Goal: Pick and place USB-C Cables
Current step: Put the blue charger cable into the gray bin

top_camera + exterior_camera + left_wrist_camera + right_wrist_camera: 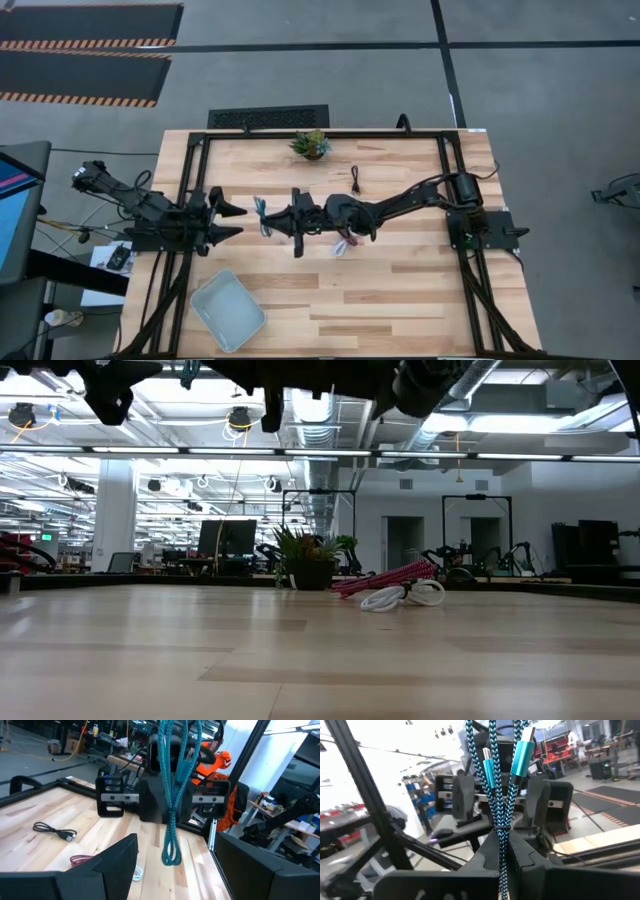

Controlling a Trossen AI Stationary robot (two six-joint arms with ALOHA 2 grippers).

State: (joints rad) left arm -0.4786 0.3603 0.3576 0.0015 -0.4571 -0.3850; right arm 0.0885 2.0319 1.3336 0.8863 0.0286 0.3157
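Cables, four counted. One teal cable (497, 785), braided, is held above the bench (400, 300) near its middle: the right gripper (272, 222) has its fingers closed on the strand, and the two metal-tipped plugs stand up past the fingers in the right wrist view. In the left wrist view the same cable (173, 795) hangs as a doubled loop, its lower end clear of the wood; its upper end is cut off by the frame edge. One black cable (356, 180) lies loose on the bench, toward the far edge, near the plant. One dark red cable (390, 576) and one white-pink cable (400, 596) lie touching each other on the bench; from above both are mostly hidden under the right arm, with only a pale end showing (342, 246).

Grippers, two. The left gripper (232, 221) is at the left side of the bench, fingers partly open and empty, facing the right gripper with the teal cable between them but apart from it.

Other items: one potted plant (311, 144) at the far middle edge; one pale blue tray (228, 311) at the near left, tilted to the bench edges, nothing visible inside. In the low view both arms are cut off at the top and the teal cable cannot be made out.
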